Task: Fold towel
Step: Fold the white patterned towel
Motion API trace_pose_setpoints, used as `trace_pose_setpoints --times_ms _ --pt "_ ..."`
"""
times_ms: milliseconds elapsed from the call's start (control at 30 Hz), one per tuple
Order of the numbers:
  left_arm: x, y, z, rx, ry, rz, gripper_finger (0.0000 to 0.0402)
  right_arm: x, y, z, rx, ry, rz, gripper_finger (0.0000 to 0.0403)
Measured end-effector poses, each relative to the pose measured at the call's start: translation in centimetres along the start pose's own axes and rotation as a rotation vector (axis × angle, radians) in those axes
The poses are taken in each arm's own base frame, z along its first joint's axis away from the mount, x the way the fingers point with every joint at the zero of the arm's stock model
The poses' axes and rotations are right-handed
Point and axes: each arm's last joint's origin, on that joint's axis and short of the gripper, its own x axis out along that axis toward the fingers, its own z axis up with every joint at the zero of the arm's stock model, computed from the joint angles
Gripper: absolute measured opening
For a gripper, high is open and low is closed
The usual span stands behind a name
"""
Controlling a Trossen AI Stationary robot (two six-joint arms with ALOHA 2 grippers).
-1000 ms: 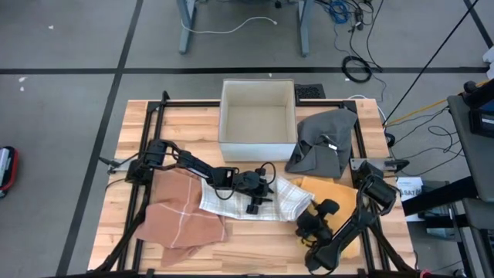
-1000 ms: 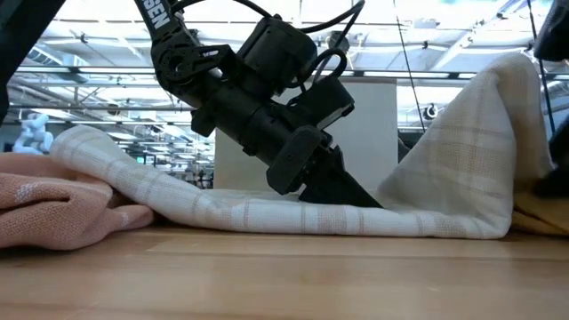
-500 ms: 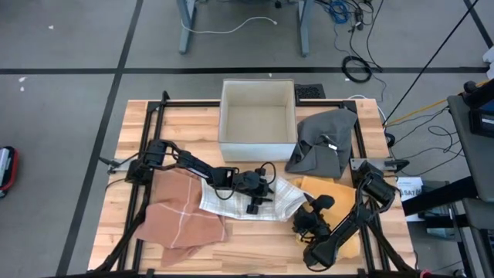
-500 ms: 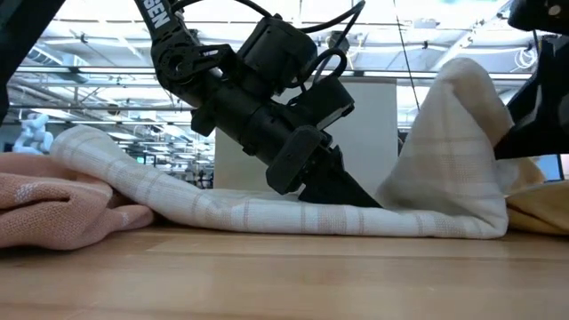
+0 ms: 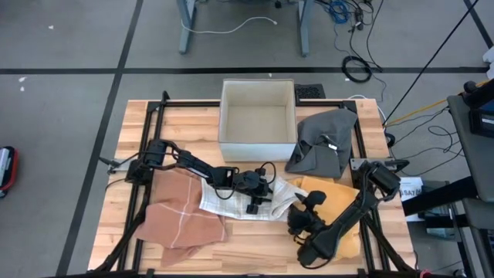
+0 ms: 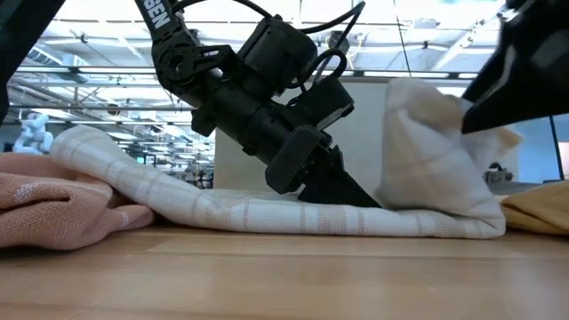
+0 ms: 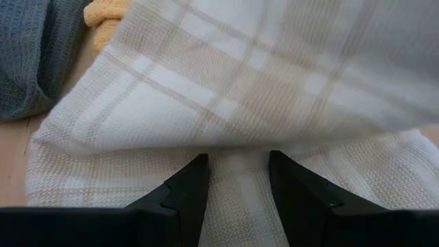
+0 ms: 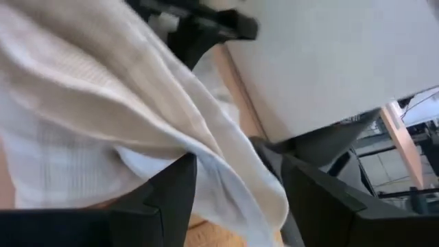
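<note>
I have the right gripper [image 5: 302, 217] at the near edge of the table [image 5: 185, 123], its fingers [image 8: 168, 199] part open around the towel's [image 5: 231, 199] right end, lifted clear so it can arc over. Just beyond, the left gripper [image 5: 255, 203] presses down mid-towel, fingers [image 7: 184, 199] part open and holding nothing, I judge to pin the fold line. The towel lies between the pink cloth [image 5: 181, 216] and yellow cloth [image 5: 332, 189]. Farther back sit the grey cloth [image 5: 324, 139] and the box [image 5: 258, 116].
</note>
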Motion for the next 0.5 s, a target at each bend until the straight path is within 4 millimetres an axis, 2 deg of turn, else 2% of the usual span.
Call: trace_pose_setpoints --times_ms 367,500 --pt "0.0 0.0 0.0 0.002 -0.001 -0.002 0.0163 2.4 1.0 1.6 -0.19 0.196 0.18 0.02" --pt "0.0 0.0 0.0 0.002 -0.001 -0.002 0.0163 2.7 1.0 1.7 -0.214 0.251 0.213 0.0161"
